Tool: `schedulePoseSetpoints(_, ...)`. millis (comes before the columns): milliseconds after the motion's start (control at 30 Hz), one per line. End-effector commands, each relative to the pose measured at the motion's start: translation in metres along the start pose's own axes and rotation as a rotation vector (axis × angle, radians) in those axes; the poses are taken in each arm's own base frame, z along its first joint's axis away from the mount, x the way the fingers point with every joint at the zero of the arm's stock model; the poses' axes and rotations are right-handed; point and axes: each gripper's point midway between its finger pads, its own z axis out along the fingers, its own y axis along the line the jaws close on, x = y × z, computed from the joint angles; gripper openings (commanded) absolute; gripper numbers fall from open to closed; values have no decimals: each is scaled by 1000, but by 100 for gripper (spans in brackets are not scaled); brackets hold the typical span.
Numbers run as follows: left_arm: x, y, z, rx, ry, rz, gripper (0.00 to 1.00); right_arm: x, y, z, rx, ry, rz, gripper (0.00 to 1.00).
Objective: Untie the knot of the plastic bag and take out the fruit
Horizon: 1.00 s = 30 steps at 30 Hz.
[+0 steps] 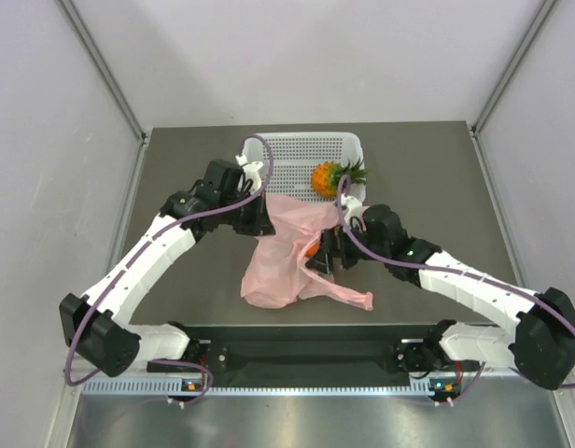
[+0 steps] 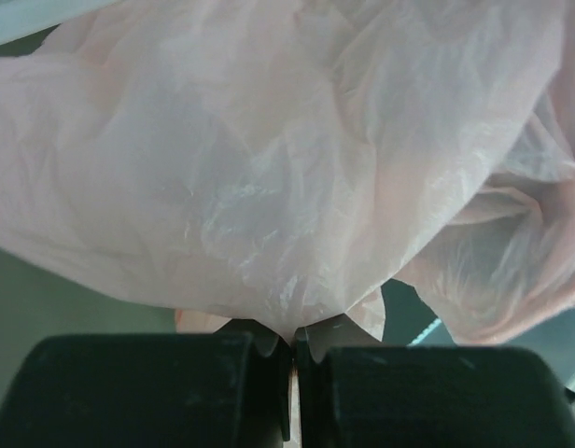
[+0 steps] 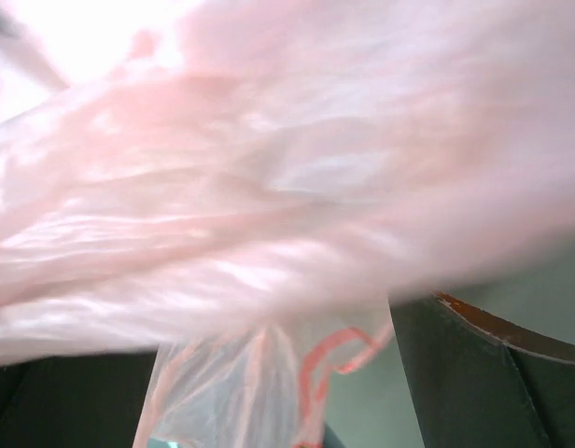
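Observation:
The pink plastic bag (image 1: 283, 261) lies crumpled on the table in front of the white basket (image 1: 297, 149). My left gripper (image 1: 266, 222) is shut on the bag's upper left edge; in the left wrist view its jaws (image 2: 294, 341) pinch the film (image 2: 269, 187). My right gripper (image 1: 327, 254) is at the bag's right side, open, with film (image 3: 269, 187) draped over and between its fingers (image 3: 483, 373). A bit of orange fruit (image 1: 311, 250) shows at the bag's opening. The mini pineapple (image 1: 332, 177) lies in the basket. I see no tied knot; one thin tail (image 1: 357, 301) trails to the right.
The basket stands at the back of the dark table (image 1: 427, 187), just behind both grippers. Grey walls enclose the table on the left, right and back. The arm bases sit at the near edge.

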Motion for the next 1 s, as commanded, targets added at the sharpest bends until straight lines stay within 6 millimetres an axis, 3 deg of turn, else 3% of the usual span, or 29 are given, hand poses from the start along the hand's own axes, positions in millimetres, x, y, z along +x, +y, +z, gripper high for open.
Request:
schedulePoseSetpoints(0,-5,18,-18,-123,-97,20,0,13,43,13,-166,22,-37,98)
schedulePoseSetpoints(33,-6,23,-20,-150,-117,22,0,23,57,17,-197,43,-52,98)
schedulePoseSetpoints(133,6,41,-13,-208,-117,-2,0,41,68,29,-218,92,-36,93)
schedulePoseSetpoints(267,21,65,-7,-287,-151,-26,0,77,110,31,-326,177,-90,88)
schedulePoseSetpoints(367,28,73,-4,-306,-169,-37,0,88,129,21,-370,192,-116,87)
schedulePoseSetpoints(467,33,78,1,-308,-176,-35,0,86,126,11,-351,174,-124,87)
schedulePoseSetpoints(533,36,81,5,-312,-171,-33,0,78,101,12,-200,143,-148,89)
schedulePoseSetpoints(633,42,85,13,-313,-148,-36,0,36,52,9,122,-13,-157,93)
schedulePoseSetpoints(700,47,90,17,-322,-137,-37,0,10,34,5,249,-96,-187,97)
schedulePoseSetpoints(800,55,94,24,-314,-124,-31,0,-10,17,5,356,-141,-222,100)
schedulePoseSetpoints(967,53,104,25,-369,-137,-38,0,-23,-8,21,445,-153,-228,99)
